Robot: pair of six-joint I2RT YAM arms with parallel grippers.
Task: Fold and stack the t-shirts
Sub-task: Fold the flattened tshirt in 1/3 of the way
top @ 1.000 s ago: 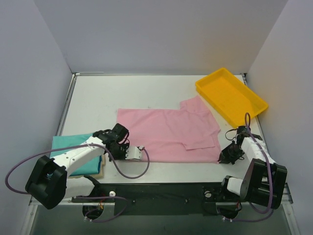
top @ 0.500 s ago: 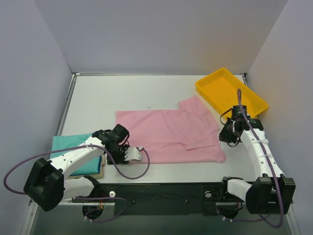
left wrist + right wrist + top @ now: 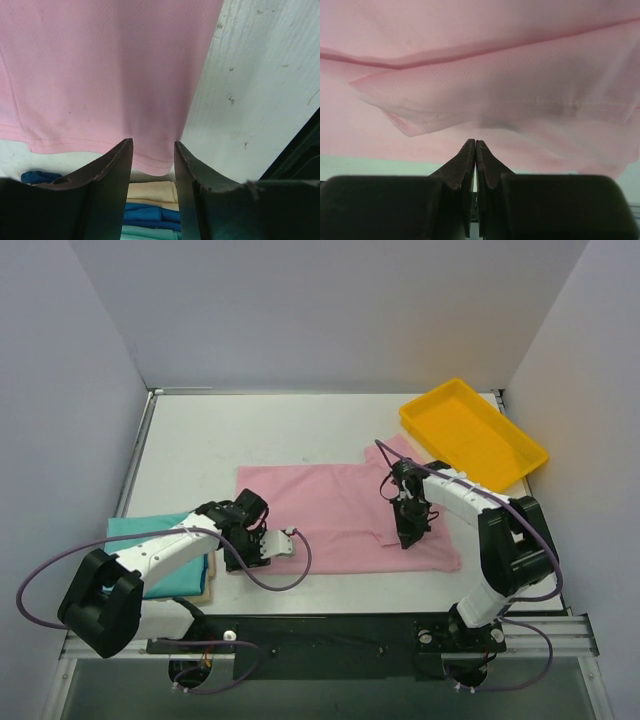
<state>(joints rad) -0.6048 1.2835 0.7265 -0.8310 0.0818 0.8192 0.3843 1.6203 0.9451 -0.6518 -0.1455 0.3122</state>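
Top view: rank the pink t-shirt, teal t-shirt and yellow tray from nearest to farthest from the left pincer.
1. pink t-shirt: its near-left corner lies right at the left pincer.
2. teal t-shirt: folded, off to the pincer's left.
3. yellow tray: far right corner, well beyond both.

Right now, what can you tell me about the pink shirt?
The pink shirt is soft, thin cloth with a stitched hem. It lies flat on the table, one sleeve pointing to the tray, a flap folded in by its right end. The open left tool sits at its near left corner; the shut right tool is over the flap.
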